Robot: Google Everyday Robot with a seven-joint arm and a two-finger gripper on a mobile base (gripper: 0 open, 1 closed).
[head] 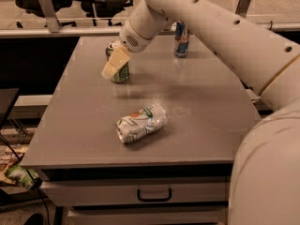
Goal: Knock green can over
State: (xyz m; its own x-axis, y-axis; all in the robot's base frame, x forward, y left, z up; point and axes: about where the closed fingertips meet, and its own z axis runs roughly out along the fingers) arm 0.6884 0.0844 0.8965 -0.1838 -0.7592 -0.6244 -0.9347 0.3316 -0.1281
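The green can [121, 72] stands upright at the back left of the grey table [201, 102]; its silver top shows behind the gripper. My gripper [114, 63], with cream-coloured fingers pointing down and left, is right in front of the can's upper half and covers part of it. The white arm reaches in from the upper right.
A white wrinkled packet [141, 123] with green and orange print lies on its side in the middle of the table. A slim blue-and-silver can [181, 39] stands at the back, partly behind my arm. Office chairs stand beyond the table. A drawer handle [154, 195] is below the front edge.
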